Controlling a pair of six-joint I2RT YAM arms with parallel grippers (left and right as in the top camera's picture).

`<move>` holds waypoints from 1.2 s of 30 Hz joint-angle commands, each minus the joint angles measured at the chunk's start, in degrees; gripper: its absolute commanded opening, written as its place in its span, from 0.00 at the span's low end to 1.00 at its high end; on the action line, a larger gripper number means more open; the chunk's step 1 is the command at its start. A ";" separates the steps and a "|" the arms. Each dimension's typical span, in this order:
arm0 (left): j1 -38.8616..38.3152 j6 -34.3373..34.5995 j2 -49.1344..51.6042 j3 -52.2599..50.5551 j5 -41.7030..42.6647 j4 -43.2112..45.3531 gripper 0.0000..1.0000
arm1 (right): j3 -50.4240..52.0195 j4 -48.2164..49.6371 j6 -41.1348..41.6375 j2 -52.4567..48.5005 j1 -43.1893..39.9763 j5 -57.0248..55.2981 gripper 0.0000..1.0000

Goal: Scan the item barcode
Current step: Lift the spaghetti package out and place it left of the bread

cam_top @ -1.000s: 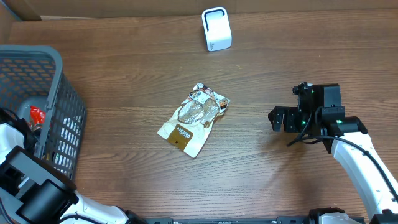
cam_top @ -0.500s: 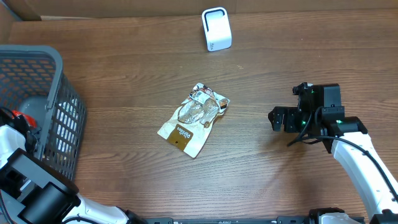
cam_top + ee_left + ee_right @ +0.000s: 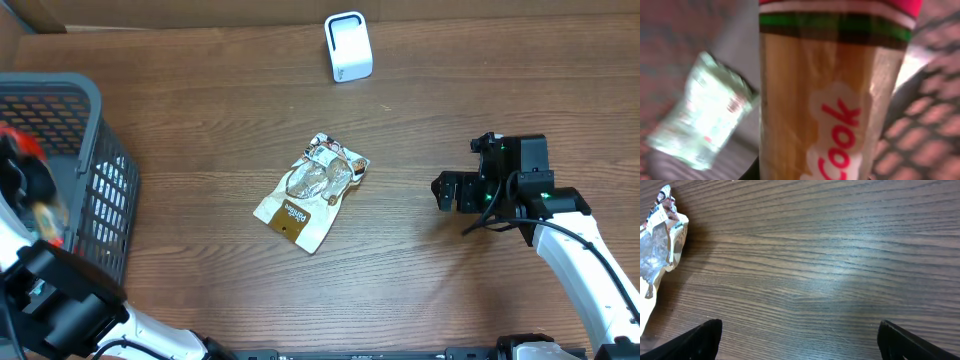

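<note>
Nearest, at left: left gripper (image 3: pixel 28 185), blurred by motion above the basket (image 3: pixel 95 190), jaws set narrow on a packet (image 3: pixel 815 100); fingers themselves hardly seen in the wrist view. Packet held upright and close to the left wrist lens: tan body, red "Cook" lettering on a white patch, green and red bands across the far end. Beneath it, inside the basket, a pale green packet, out of focus, with mesh wall at right. Nearest, at right: right gripper (image 3: pixel 800 336), jaws spread wide and holding nothing, fingers (image 3: pixel 700 337) poised over bare table (image 3: pixel 200 120) and pointed leftward. Farther in, mid-table: pouch (image 3: pixel 312 190), laid flat, tan corner toward the near edge, well apart from both grippers, its edge caught at the left of the right wrist view. Farthest, by the back edge: white scanner (image 3: pixel 348 46), upright, well apart from packet and pouch alike.
</note>
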State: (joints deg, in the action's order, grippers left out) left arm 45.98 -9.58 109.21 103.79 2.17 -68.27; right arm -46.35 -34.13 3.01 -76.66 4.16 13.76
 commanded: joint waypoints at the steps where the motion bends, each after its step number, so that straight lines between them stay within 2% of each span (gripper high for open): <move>1: -1.95 0.57 -2.08 14.97 3.96 -4.46 0.04 | -1.18 0.20 -0.02 0.07 0.28 0.48 1.00; 10: -9.55 2.38 -3.26 46.10 8.46 -18.82 0.04 | -1.18 0.20 -0.02 0.07 0.28 0.48 1.00; 13: -14.80 4.55 -4.98 51.28 8.44 -23.12 0.04 | -1.18 0.20 -0.02 0.07 0.28 0.46 1.00; 17: -23.74 7.54 -6.58 51.82 7.85 -28.52 0.05 | -1.18 0.20 -0.02 0.07 0.28 0.46 1.00; 20: -31.06 11.17 -6.78 47.84 7.72 -28.52 0.04 | -1.18 0.20 -0.02 0.07 0.28 0.46 1.00; 23: -38.56 15.02 -6.21 41.92 4.04 -28.52 0.04 | -1.18 0.20 -0.02 0.07 0.28 0.46 1.00; 29: -48.96 23.69 -5.97 21.53 -5.66 -27.12 0.05 | -1.18 0.20 -0.02 0.07 0.28 0.46 1.00; 32: -51.74 26.51 -5.97 9.70 -8.92 -23.15 0.05 | -1.18 0.20 -0.02 0.07 0.28 0.46 1.00; 36: -53.81 29.33 -5.97 -5.55 -11.89 -12.83 0.04 | -1.18 0.20 -0.02 0.07 0.28 0.46 1.00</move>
State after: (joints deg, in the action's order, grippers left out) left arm -6.92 14.96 103.98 105.51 -4.12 -85.58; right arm -46.39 -34.15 2.98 -76.66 4.16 13.74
